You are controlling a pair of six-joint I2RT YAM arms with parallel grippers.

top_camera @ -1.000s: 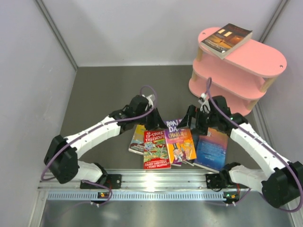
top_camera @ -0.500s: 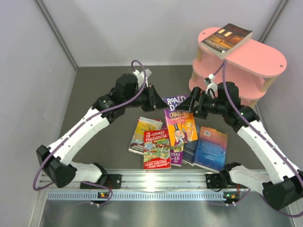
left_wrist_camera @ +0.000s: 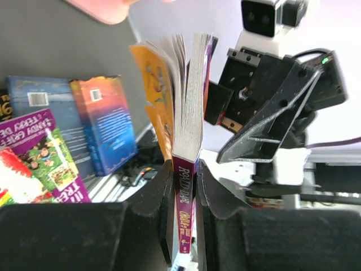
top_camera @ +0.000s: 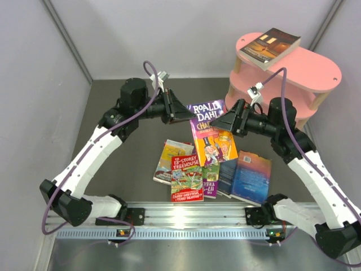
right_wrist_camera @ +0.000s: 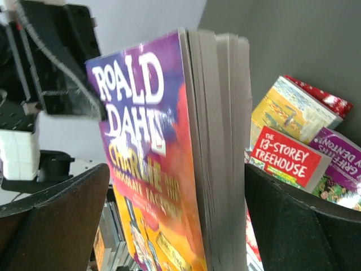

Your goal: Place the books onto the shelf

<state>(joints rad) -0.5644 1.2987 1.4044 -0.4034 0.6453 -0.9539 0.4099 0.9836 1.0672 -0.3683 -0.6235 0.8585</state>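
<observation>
My left gripper (top_camera: 179,110) is shut on the spine of the purple Roald Dahl book (top_camera: 210,129), held in the air above the pile. In the left wrist view the spine (left_wrist_camera: 185,203) sits pinched between the two fingers with the pages fanning upward. My right gripper (top_camera: 228,121) is open, its fingers (right_wrist_camera: 56,226) standing wide on either side of the book's page edge (right_wrist_camera: 220,141) with gaps on both sides. The other books lie on the table: yellow (top_camera: 172,160), red Treehouse (top_camera: 186,178), and blue (top_camera: 251,176). The pink shelf (top_camera: 307,70) stands at the back right.
A brown book (top_camera: 269,47) lies on the shelf's top board at its left end. A purple book (top_camera: 211,183) and a second blue one (top_camera: 227,175) lie half under the pile. Grey walls close in on the left, back and right. A metal rail (top_camera: 186,217) runs along the near edge.
The left gripper has lifted the Roald Dahl book off the pile, up and toward the back. The right arm rose with it, its open fingers now straddling the book's page edge.
</observation>
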